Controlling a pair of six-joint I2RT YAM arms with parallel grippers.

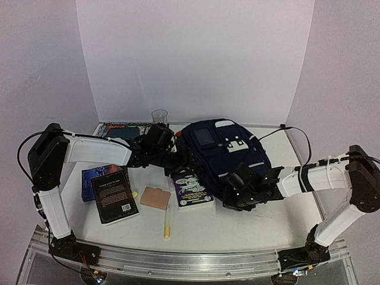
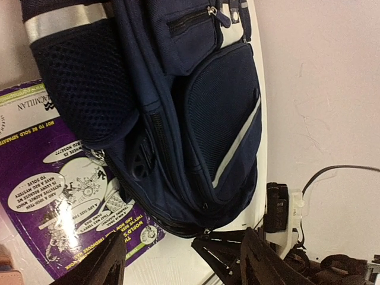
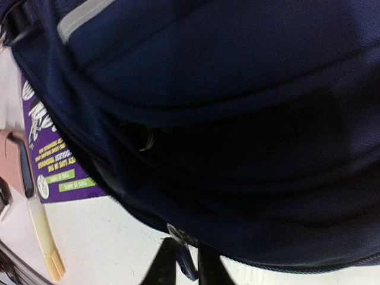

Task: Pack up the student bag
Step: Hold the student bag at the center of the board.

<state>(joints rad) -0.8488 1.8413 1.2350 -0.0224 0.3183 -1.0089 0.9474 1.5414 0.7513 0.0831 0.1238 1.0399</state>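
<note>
Basically we're at the start. The student bag (image 1: 228, 157) lies flat at centre-right of the table (image 1: 249, 228), front pkts up, its left side overlapping the purple book (image 1: 191, 190). We see no open compartment. The zips in view look closed, so nothing is packed as far as we can tell.

The items sit outside, left of the bag:
- the purple book
- a black book (image 1: 114, 199) partly over a blue book (image 1: 95, 174)
- a tan pad (image 1: 155, 198)
- a yellow pen (image 1: 167, 222)

A clear cup (image 1: 159, 116) stands at the back.

The right gripper (image 3: 185, 268) is at the bag's near edge, jaws nearly together and pinching the zip pull (image 3: 181, 249). We read that as step one, i.e. unzipping a compartment. The left gripper (image 2: 183, 260) hovers at the bag's left side w/ jaws spread, holding nothing, prob. there to steady the fabric.

Left to do: open the zip, hold the mouth apart, load each item, zip up.
</note>
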